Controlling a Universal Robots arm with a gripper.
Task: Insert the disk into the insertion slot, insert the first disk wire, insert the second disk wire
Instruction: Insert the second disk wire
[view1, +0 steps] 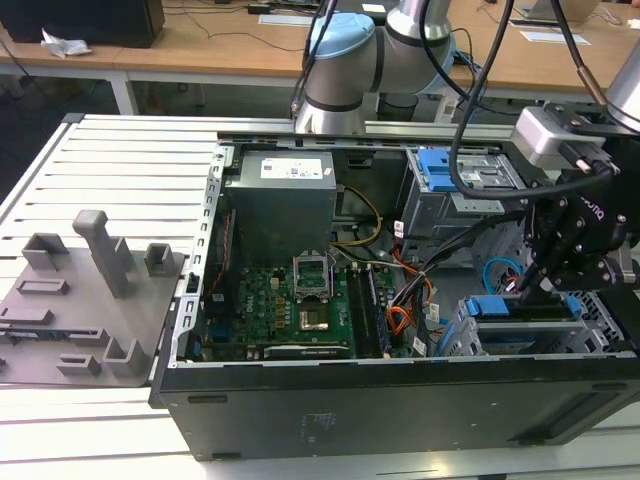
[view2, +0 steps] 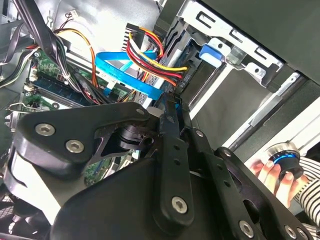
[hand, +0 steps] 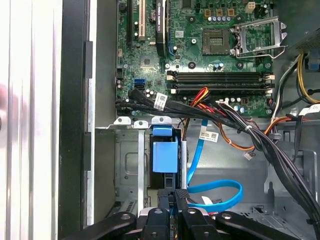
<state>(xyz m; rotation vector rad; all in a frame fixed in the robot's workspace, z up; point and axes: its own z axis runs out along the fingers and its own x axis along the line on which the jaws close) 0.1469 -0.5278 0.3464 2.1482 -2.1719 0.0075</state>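
Now on the wire steps: disk (hand: 164, 156) already seated in the insertion slot (hand: 131, 165) at the case's front corner. Pincer (hand: 174, 197) closed at the disk's rear edge, on what, unclear. Second disk wire (hand: 220, 192) looped just beside. Next calls for fine plug-to-socket alignment.

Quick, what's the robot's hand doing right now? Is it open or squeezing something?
Hand: fingers closed together at the bright blue plastic disk carrier inside the grey metal drive cage; what they pinch cannot be told.

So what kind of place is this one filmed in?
Likely a robotics lab or workshop: an open PC case lies on a slotted metal table, with wooden desks behind and grey fixtures alongside.
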